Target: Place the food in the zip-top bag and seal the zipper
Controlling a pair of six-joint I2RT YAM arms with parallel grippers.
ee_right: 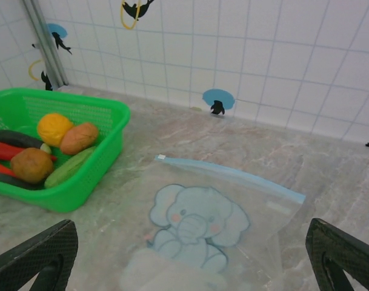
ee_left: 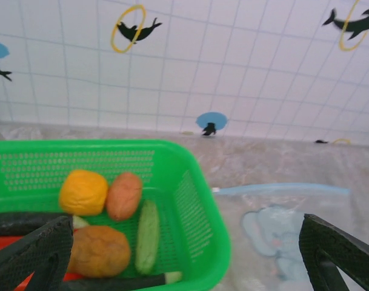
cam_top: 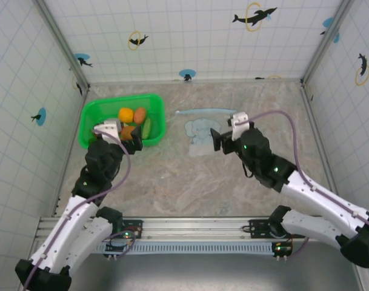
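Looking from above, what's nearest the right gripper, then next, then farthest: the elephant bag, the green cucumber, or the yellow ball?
1. Clear plastic elephant-print bag, just left of the right gripper.
2. Green toy cucumber, by the green plastic basket's right wall.
3. Yellow-orange round toy, farther left inside.

The white left arm and white right arm stretch forward. The black two-finger left gripper stands wide apart and empty. The black right gripper does too.
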